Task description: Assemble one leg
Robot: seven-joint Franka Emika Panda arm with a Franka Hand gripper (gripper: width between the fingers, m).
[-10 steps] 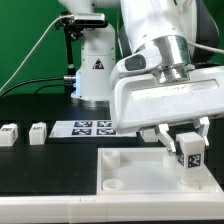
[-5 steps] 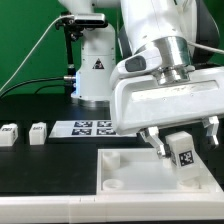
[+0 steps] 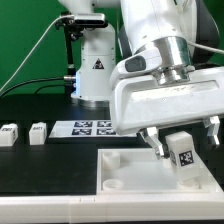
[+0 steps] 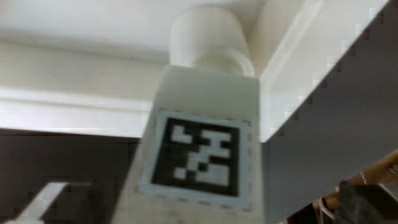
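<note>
panel: large white recessed plastic panel with corner sockets (image 3: 120, 172) lies flat as the base, so a leg can go into a corner
gripper: Franka two-finger gripper (image 3: 181, 142) over the panel's corner on the exterior view's right, jaws spread wide, gripping nothing; seems to straddle the leg to let it stand free
leg: small white square-section plastic block with marker tag (image 3: 183, 152), standing on that corner, slightly tilted; probably not seated yet
spare blocks: two small white blocks (image 3: 24, 133) well apart from the panel
marker board: (image 3: 92, 127) just behind the panel
surface: black table (image 3: 40, 165)
room: green backdrop
</note>
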